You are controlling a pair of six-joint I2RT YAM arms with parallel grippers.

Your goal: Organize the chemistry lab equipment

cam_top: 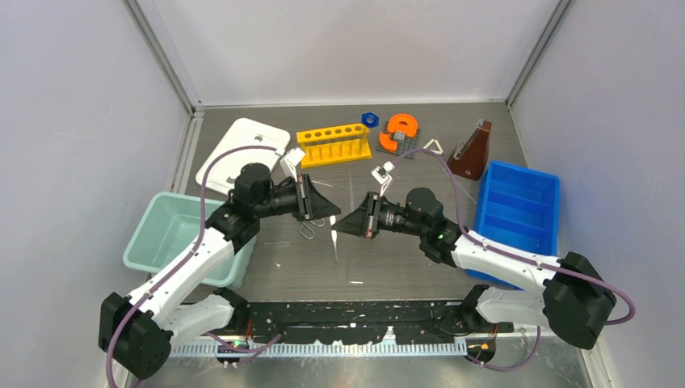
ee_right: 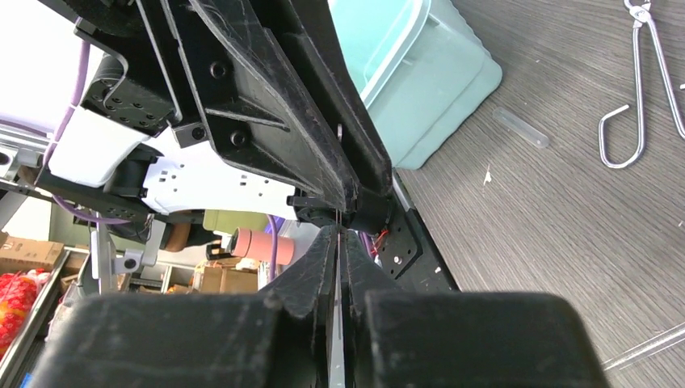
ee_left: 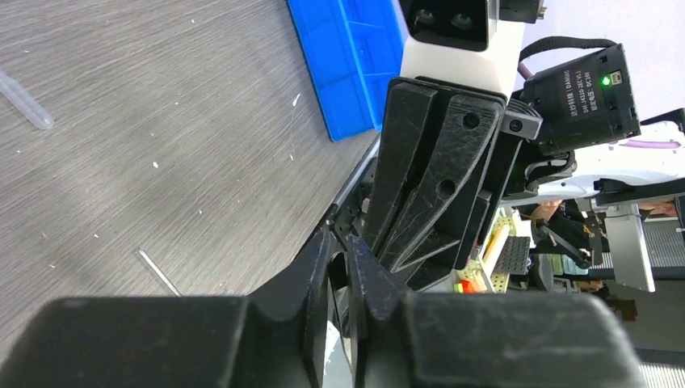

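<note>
Chemistry lab equipment [cam_top: 323, 149] lies around two pincers that meet tip to tip over the middle of the worktop [cam_top: 404, 267]. The right pincer [ee_right: 338, 242] is closed tight on a thin white sliver [ee_right: 335, 323], seen edge-on and too slim to name. The left pincer [ee_left: 339, 250] faces it with its fingers drawn almost together, only a slim gap showing. Whether they pinch the sliver cannot be told.

Wire metal tongs [cam_top: 308, 230] lie flat just under the left pincer, with a clear tube [ee_right: 521, 129] near them. A thin clear rod [ee_right: 654, 343] rests apart from both.

Beyond the pincers, at the back, stands the yellow six-hole rack [cam_top: 343, 143]. To its right are the small blue hexagonal piece [cam_top: 370, 120] and the small white triangle [cam_top: 434, 146]. The brown cone-shaped flask [cam_top: 472, 153] is far off past the right pincer.
</note>
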